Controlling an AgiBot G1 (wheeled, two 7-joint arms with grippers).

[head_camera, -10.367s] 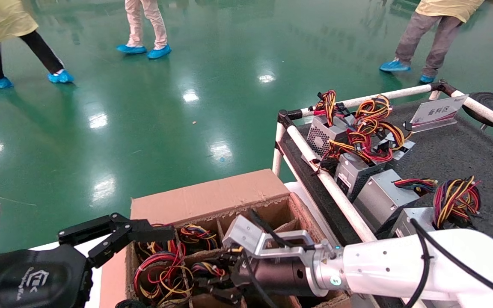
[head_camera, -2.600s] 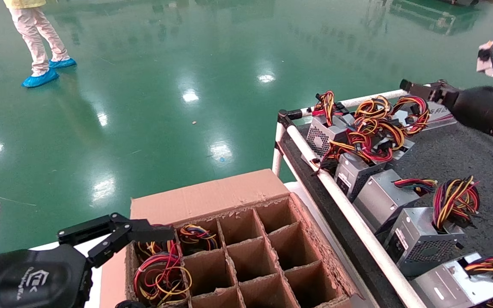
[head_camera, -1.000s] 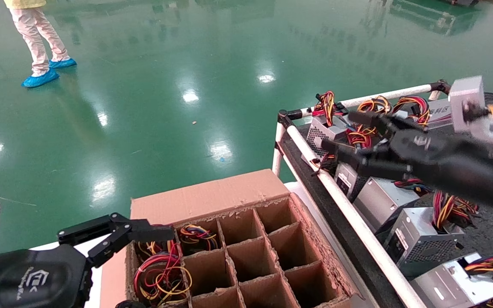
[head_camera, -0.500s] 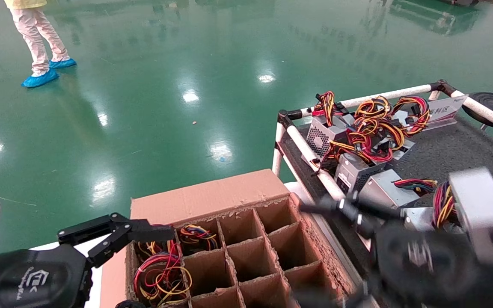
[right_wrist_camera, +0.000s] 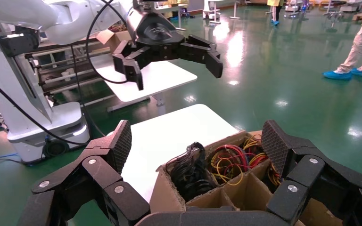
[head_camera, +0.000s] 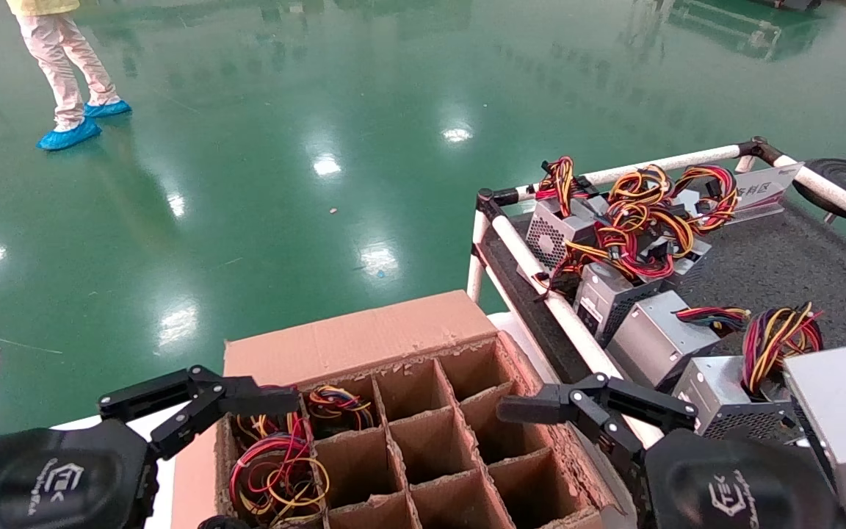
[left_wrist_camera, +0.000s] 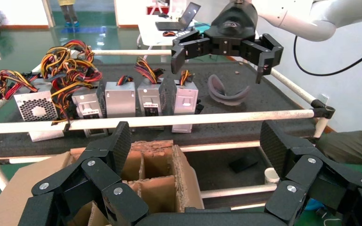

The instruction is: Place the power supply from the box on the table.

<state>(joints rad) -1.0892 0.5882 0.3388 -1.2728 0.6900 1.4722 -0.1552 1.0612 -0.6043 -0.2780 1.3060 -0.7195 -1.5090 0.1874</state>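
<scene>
Your right gripper (head_camera: 540,411) hangs spread and empty over the box's (head_camera: 364,339) torn right edge. Power supplies (head_camera: 654,342) line the table's (head_camera: 797,264) left rail. Left gripper (head_camera: 247,397), fingers apart, hovers at the box's left edge.

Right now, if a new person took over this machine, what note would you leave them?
Right gripper: open, empty, above the box's right-hand cells.
Left gripper: open, empty, parked at the box's left edge.
Done: a row of power supplies lies on the table just inside the white rail.
Left: wire bundles still fill the box's left cells; the units beneath are hidden. The middle and right cells look empty. Reach left next, probably.
</scene>
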